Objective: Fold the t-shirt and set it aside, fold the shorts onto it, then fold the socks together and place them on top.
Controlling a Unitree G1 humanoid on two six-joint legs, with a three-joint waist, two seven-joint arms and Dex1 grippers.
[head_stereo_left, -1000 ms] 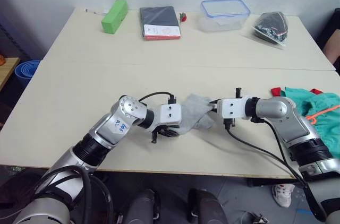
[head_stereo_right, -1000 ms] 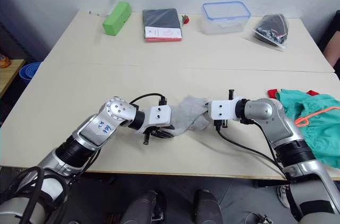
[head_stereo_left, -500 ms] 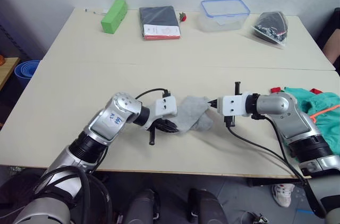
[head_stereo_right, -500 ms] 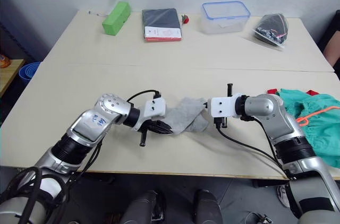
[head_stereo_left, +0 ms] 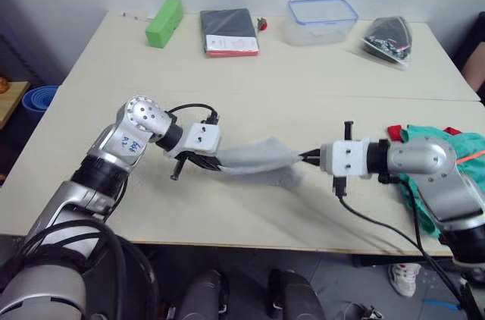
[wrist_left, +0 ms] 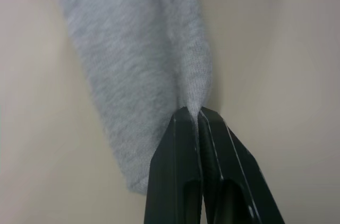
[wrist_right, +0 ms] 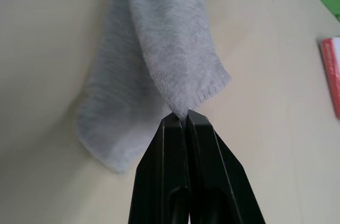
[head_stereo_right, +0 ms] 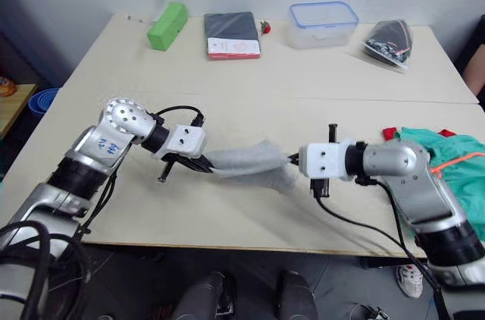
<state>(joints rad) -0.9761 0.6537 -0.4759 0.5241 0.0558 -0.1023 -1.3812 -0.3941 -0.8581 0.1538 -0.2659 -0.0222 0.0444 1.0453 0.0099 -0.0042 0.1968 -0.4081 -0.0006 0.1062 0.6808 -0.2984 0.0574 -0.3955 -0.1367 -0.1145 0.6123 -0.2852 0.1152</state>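
The socks hang stretched between the two grippers near the bench's front edge, about midway along it. The left gripper has its jaws closed on one end of the grey knit; the right gripper has its jaws closed on the other. The middle sags a little, and a lower flap trails toward the bench top.

The knit looks soft, light and limp: a fuzzy, slightly ribbed weave with no stiffness of its own, so it will drape wherever it is not held and should fold without resistance. It probably will not slip much, given the nap, but thin pinches at the very edge could pull free if the arms draw further apart. Hold is best kept on the hems, with both layers caught together.

The shorts lie bunched at the right edge of the bench, teal and crumpled, an orange drawstring showing; a sliver of the red shirt peeks out beside them. That heap is soft and uneven, so socks set on it may roll off.
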